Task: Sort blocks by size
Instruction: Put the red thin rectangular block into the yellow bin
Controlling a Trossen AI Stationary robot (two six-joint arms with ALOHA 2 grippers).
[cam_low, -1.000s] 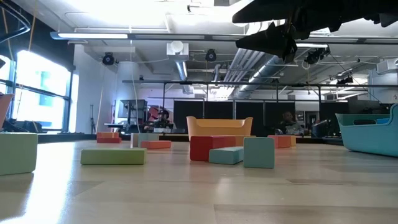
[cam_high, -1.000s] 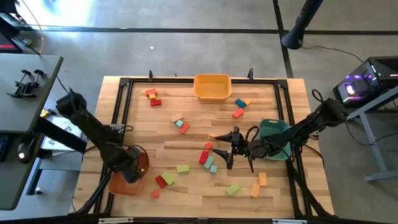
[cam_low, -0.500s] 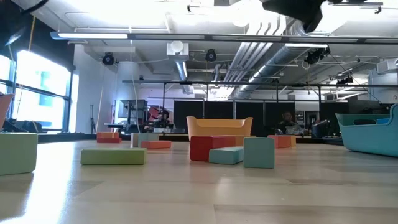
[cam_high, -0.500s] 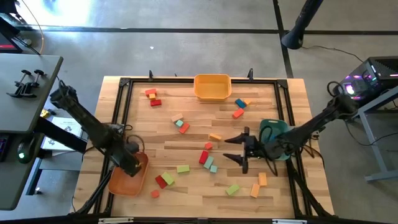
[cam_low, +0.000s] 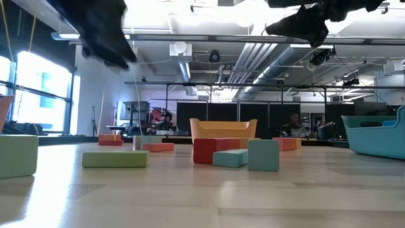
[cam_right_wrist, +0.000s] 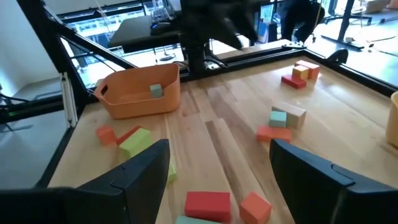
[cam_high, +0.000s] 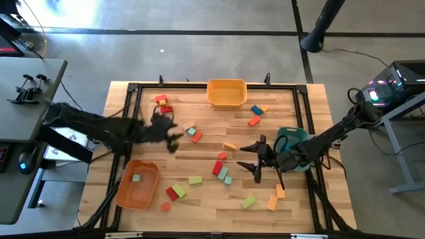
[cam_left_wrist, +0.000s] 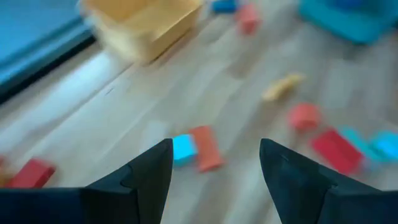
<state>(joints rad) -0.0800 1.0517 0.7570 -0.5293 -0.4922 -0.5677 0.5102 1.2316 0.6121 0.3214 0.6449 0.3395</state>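
The left gripper (cam_high: 174, 137), fingers spread and empty, has swung from the orange tray (cam_high: 126, 194) at seven o'clock, leaving a teal block (cam_high: 137, 178) inside, toward the scattered blocks (cam_high: 194, 134); right gripper (cam_high: 255, 161) waits spread.

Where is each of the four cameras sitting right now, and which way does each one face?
High view: overhead, looking straight down on the table; both arms show, left gripper and right gripper above the blocks.
Low view: at table-top height, looking level across to the yellow tray; both arms show, dark, at the top.
Left wrist view: on the left arm, facing the teal and orange blocks; its open jaws frame them.
Right wrist view: on the right arm, facing the orange tray and the left arm.
Shared: high and right wrist views both show the orange tray holding one small block.
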